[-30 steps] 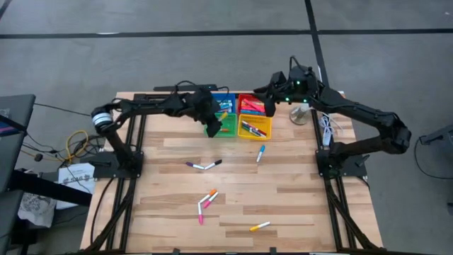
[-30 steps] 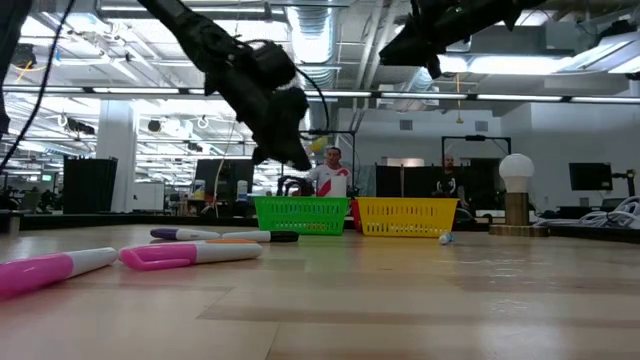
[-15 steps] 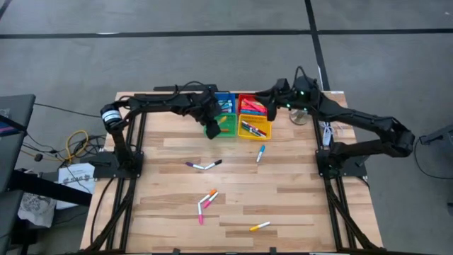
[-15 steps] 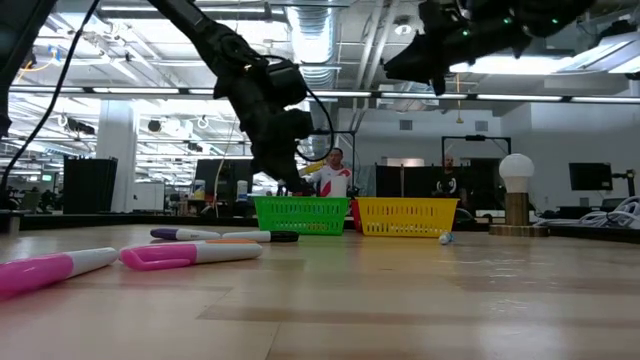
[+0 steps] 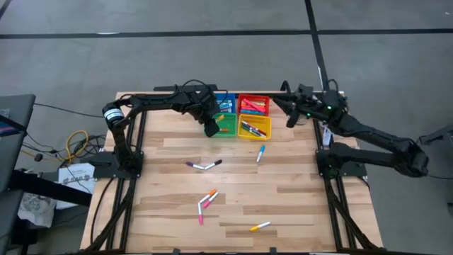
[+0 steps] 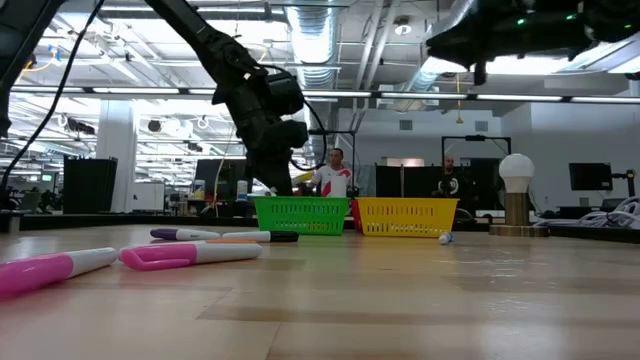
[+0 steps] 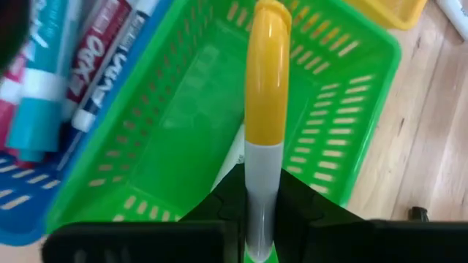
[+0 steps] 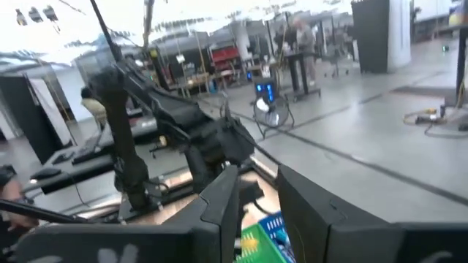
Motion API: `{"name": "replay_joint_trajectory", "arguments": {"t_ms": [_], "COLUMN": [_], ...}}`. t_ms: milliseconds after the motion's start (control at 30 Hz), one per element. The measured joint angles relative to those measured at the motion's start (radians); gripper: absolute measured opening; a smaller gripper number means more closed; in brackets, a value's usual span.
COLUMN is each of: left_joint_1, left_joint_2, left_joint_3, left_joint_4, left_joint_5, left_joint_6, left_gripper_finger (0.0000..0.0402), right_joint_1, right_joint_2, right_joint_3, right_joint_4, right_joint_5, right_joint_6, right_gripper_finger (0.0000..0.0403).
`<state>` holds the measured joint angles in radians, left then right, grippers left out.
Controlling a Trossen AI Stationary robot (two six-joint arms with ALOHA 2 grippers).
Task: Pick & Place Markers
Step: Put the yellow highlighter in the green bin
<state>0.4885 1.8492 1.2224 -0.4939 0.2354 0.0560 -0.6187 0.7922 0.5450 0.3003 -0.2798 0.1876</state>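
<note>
While nearest the low camera two pink markers (image 6: 190, 254) lay on the wooden desk (image 5: 297, 202), a purple and a black marker (image 5: 203, 165) met in a shallow V further in, just past an orange-and-pink group (image 5: 206, 202). A yellow-capped marker (image 5: 260, 226) rested alone near the front edge, and a blue-capped one (image 5: 260, 153) lay just in front of the yellow tray (image 5: 253, 128).

Beyond these, four trays stood grouped at the back of the desk: green (image 5: 226, 125), yellow, blue (image 5: 225, 104) and red (image 5: 253, 105), with markers visible in all of them. The left gripper (image 5: 211, 127) hung over the green tray's near-left corner, its jaws pinched on a yellow-capped marker (image 7: 264, 124) with a white barrel, the cap pointing out sideways above the green tray (image 7: 219, 124).

Farther right, the right gripper (image 5: 291, 117) hovered beside the trays above the desk's back right part, its jaws parted a little with nothing between them. Behind the desk, people stood in the room (image 6: 331, 172).
</note>
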Motion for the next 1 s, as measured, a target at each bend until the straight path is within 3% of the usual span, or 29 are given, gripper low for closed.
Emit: {"name": "replay_joint_trajectory", "arguments": {"t_ms": [367,1000], "left_joint_1": [-0.007,-0.010], "left_joint_2": [0.033,0.027], "left_joint_3": [0.017,0.024], "left_joint_4": [-0.023,-0.006], "left_joint_5": [0.001,0.003], "left_joint_6": [0.034,0.087], "left_gripper_finger": [0.0038,0.0079], "right_joint_1": [0.004,0.012], "right_joint_2": [-0.223,-0.244], "right_joint_3": [-0.014,-0.014], "right_joint_4": [-0.123,-0.136], "right_joint_5": [0.002,-0.005], "right_joint_6": [-0.001,0.023], "right_gripper_finger": [0.0087,0.0087]}}
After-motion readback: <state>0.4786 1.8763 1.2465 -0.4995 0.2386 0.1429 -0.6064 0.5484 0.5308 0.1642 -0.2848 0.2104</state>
